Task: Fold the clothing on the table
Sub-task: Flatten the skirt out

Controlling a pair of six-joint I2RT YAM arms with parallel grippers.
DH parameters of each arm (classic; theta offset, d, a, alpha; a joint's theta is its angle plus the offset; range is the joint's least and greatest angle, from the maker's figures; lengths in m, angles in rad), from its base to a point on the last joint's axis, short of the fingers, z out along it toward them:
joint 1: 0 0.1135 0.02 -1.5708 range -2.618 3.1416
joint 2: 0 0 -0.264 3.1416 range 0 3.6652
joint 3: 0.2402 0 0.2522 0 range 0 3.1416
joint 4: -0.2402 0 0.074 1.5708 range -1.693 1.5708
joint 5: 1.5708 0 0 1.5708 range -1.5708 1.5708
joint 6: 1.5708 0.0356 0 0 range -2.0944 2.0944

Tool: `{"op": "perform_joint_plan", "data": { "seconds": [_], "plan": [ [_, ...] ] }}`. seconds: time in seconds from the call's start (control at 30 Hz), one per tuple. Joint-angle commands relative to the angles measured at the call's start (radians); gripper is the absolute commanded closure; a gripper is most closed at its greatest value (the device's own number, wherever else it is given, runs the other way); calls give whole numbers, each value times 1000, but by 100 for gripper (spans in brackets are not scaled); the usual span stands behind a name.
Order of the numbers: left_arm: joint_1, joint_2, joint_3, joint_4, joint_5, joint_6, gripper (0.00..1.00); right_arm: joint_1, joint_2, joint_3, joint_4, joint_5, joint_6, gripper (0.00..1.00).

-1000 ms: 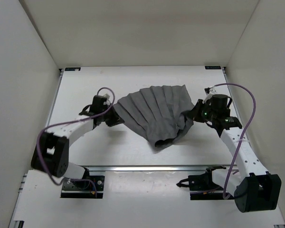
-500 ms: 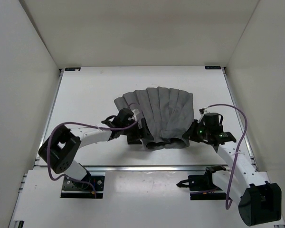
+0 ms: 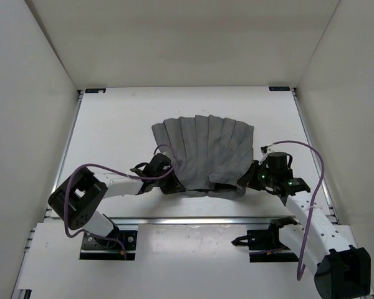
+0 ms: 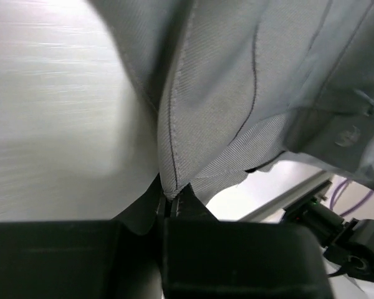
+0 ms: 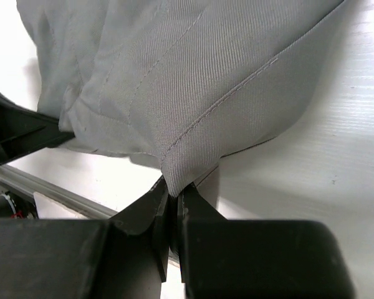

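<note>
The clothing (image 3: 206,149) is a grey pleated garment lying fanned out on the white table (image 3: 112,124), its narrow end towards the near edge. My left gripper (image 3: 173,184) sits low at the garment's near-left corner. In the left wrist view that left gripper (image 4: 171,202) is shut on a stitched corner of the clothing (image 4: 237,81). My right gripper (image 3: 246,180) is at the near-right corner. The right wrist view shows this right gripper (image 5: 173,193) shut on a seamed fold of the clothing (image 5: 174,75) just above the tabletop.
A silver rail (image 3: 193,219) runs along the table's near edge, just in front of both grippers. White walls stand close on the left, right and back. Purple cables (image 3: 305,149) loop over both arms.
Both grippers have come in towards the near edge with the garment's corners. The garment has gone from a skewed, bunched shape to a flatter fan with its pleats running front to back.
</note>
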Motion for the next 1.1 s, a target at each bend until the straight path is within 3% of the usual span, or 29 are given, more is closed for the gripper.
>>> {"op": "perform_joint_plan", "data": {
  "seconds": [0.0, 0.23, 0.37, 0.5, 0.6, 0.7, 0.77, 0.87, 0.97, 1.03, 1.07],
  "plan": [
    [28, -57, -37, 19, -44, -9, 100, -29, 1, 13, 7, -8, -7, 100],
    [185, -244, -99, -84, 5, 64, 100, -158, 86, 48, 6, -71, -67, 100],
    [270, -307, -137, -60, 62, 110, 100, -161, 117, 37, 75, -98, -70, 100],
    [354, -194, -91, 47, 185, 133, 100, -172, 255, 127, 150, -141, -95, 100],
    [377, -42, 135, 8, 237, 205, 100, -196, 424, 346, 135, -164, -156, 99],
    [417, 101, 442, -13, 310, 259, 100, -198, 583, 705, 48, -146, -228, 100],
    [451, 179, 742, -62, 355, 285, 100, -198, 686, 1017, 1, -127, -273, 100],
    [465, 249, 1118, -160, 384, 351, 100, -230, 712, 1297, -20, -60, -302, 100],
    [454, 237, 1323, -268, 332, 473, 100, -167, 632, 1297, 49, 56, -384, 100],
    [440, 151, 1259, -239, 271, 529, 100, -149, 549, 1165, 140, 110, -421, 100],
    [437, 93, 1156, -225, 260, 558, 100, -161, 506, 1054, 156, 107, -415, 100]
  ]
}}
